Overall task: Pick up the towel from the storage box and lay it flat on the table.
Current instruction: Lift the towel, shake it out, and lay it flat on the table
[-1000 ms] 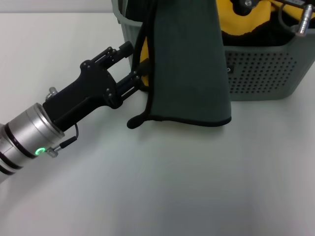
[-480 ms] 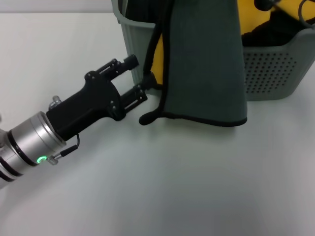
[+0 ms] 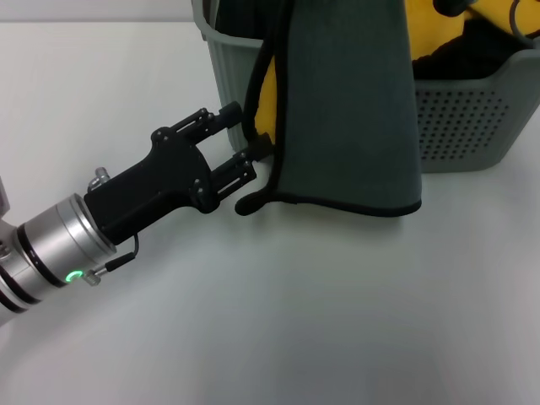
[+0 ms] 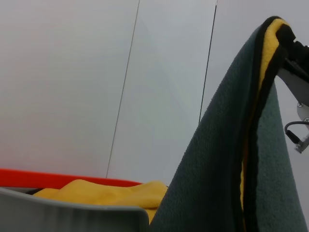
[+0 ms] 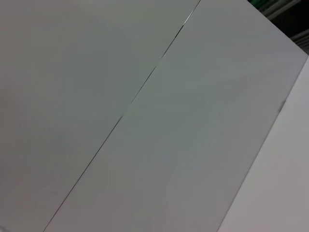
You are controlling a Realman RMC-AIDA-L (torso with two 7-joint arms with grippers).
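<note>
I see my left gripper (image 3: 251,135), fingers spread apart, straddling the hanging towel's (image 3: 346,110) black edge beside the storage box (image 3: 460,126).

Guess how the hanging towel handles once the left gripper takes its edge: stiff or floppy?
Probably floppy: the towel hangs in a limp fold in front of the storage box, its lower corner curled. Likely light. The left gripper, open at its side edge, may gather both layers.
</note>
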